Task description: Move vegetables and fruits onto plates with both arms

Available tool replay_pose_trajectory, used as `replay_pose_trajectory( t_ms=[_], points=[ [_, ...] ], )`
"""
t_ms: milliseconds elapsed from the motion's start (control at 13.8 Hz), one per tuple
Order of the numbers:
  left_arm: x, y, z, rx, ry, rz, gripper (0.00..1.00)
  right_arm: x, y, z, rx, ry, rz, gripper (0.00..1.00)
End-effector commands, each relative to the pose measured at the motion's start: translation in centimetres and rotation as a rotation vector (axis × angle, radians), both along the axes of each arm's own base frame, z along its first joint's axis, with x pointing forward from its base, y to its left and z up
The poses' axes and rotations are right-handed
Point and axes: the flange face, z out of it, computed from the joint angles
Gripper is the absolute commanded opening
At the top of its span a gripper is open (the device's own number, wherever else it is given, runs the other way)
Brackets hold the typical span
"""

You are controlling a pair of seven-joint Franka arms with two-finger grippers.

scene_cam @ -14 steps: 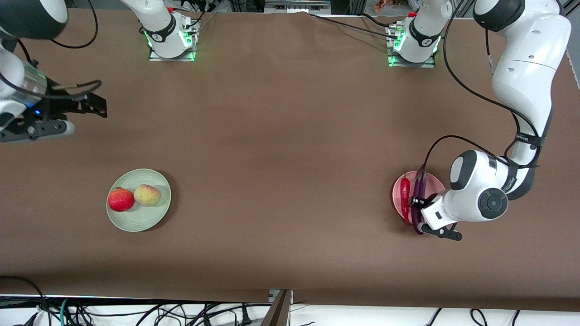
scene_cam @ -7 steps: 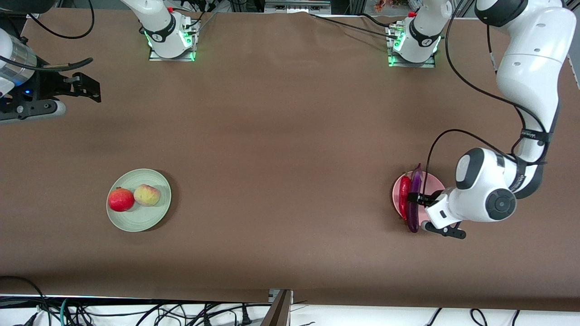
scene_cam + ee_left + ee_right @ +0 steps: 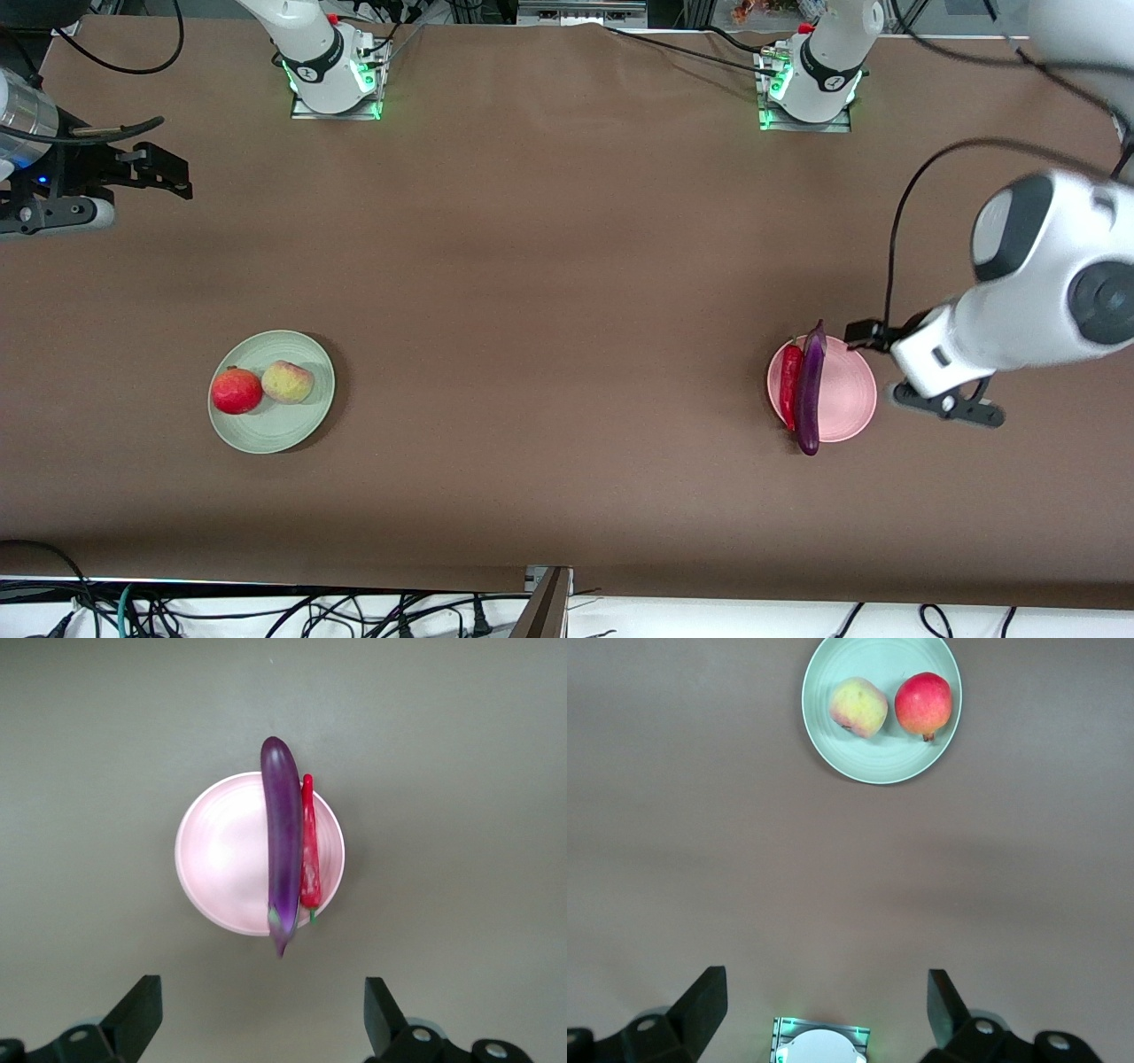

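Note:
The purple eggplant [image 3: 809,390] and the red chili [image 3: 790,386] lie side by side on the pink plate [image 3: 846,394]; the eggplant's ends overhang the rim. My left gripper [image 3: 864,337] is open and empty, raised over the plate's edge toward the left arm's end. Its wrist view shows the eggplant [image 3: 283,837], chili [image 3: 309,850] and plate [image 3: 221,859] past the open gripper [image 3: 261,1019]. The pomegranate [image 3: 236,391] and peach [image 3: 287,382] sit on the mint plate [image 3: 283,430]. My right gripper [image 3: 168,170] is open and empty, high over the table's right-arm end.
The right wrist view shows the mint plate [image 3: 877,762] with the peach [image 3: 858,707] and pomegranate [image 3: 924,703], and the right arm's base [image 3: 821,1045] below the open gripper [image 3: 824,1005]. Both arm bases [image 3: 332,66] [image 3: 811,75] stand along the table's back edge.
My left gripper has let go of the eggplant on the pink plate, risen and drawn back toward the left arm's end. My right gripper has drifted a little toward the bases.

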Motion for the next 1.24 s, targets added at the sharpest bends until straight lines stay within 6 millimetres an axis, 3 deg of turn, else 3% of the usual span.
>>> replay_pose_trajectory(
  t_ms=[0,218,509,581,654,727,799,945,1090,1163],
  points=[
    [-3.6,-0.1,6.3,0.051,-0.038,-0.003,1.0,-0.8,0.1,0.6,0.006,0.001,-0.019,1.0],
    [-7.4,0.1,10.1,0.117,0.04,-0.021,1.0,-0.5,-0.2,0.3,0.007,0.005,-0.018,1.0],
    [-8.3,-0.7,11.7,0.119,0.027,-0.03,1.0,0.0,-0.1,0.3,0.004,0.0,-0.013,1.0],
    [-8.6,-2.6,13.1,0.128,0.003,-0.082,1.0,0.0,-0.1,0.3,0.004,0.0,-0.013,1.0],
    [-8.9,-2.5,13.3,0.143,0.033,-0.097,1.0,0.0,-0.1,0.4,0.005,-0.003,-0.013,1.0],
    [-8.4,-0.8,13.0,0.128,0.031,-0.058,1.0,0.0,0.0,0.5,0.005,-0.008,-0.01,1.0],
    [-8.9,-0.2,14.1,0.08,0.001,-0.022,1.0,0.1,0.0,0.6,0.005,-0.011,-0.01,1.0],
    [-10.1,0.6,14.2,0.032,-0.01,0.013,1.0,0.3,0.0,0.6,0.006,-0.009,-0.01,1.0],
    [-11.3,3.6,13.0,0.03,-0.054,0.075,1.0,0.3,0.0,0.7,0.008,-0.014,-0.01,1.0],
    [-11.4,4.0,12.4,0.017,-0.086,0.09,1.0,0.4,0.0,0.6,0.008,-0.015,-0.011,1.0]
  ],
)
